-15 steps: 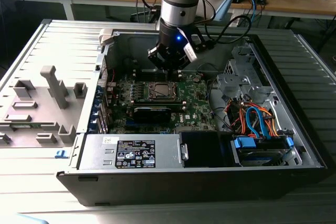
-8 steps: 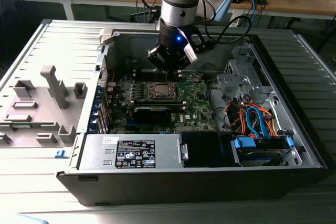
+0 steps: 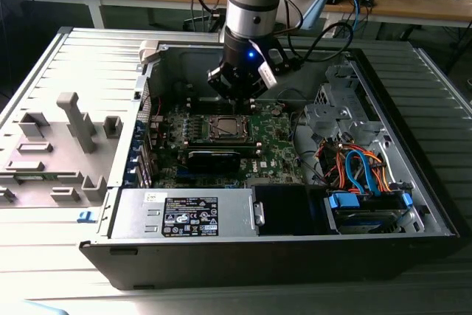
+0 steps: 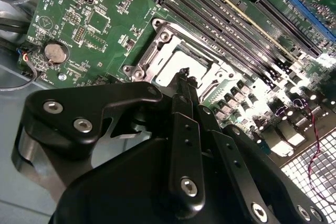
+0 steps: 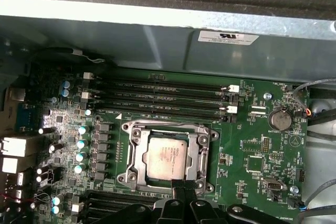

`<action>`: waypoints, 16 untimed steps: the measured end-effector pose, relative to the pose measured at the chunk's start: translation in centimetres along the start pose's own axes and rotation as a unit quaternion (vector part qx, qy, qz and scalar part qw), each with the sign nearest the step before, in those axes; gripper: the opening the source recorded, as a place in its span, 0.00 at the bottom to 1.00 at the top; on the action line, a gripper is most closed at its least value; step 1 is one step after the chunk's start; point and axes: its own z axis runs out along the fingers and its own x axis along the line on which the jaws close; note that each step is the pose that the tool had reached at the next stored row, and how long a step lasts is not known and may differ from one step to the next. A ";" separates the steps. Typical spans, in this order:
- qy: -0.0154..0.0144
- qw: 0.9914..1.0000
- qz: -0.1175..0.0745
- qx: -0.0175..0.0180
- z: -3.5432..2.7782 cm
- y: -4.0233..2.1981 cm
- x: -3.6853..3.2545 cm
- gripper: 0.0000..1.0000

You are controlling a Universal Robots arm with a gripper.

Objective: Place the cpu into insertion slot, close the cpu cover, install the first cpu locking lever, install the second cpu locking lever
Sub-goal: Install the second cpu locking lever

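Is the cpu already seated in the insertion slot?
Yes, in the first wrist view the cpu lies flat inside the insertion slot, framed by its metal rim.

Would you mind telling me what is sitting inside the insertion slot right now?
The cpu lies flat inside the insertion slot, its silvery face showing through the closed cpu cover. The contacts beneath the chip are hidden, and the gripper covers the slot's near edge.

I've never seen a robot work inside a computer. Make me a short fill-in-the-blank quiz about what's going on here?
1. The pale silvery-grey square cpu lies inside the silver-rimmed insertion slot on the ____ circuit board.
2. The black end effector hovers just above the ____.
3. Its fingertips are ____ together.

Missing words: green; cpu; shut
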 end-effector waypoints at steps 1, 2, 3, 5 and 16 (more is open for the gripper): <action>0.000 1.000 0.000 0.000 0.00 -0.02 0.00 0.11; 0.000 1.000 0.000 0.000 0.00 -0.02 0.00 0.11; 0.000 1.000 0.000 0.000 0.02 -0.17 0.01 0.11; -0.002 1.000 -0.001 -0.023 0.02 -0.60 0.06 0.11; -0.005 0.999 -0.001 -0.048 0.02 -0.61 0.06 0.11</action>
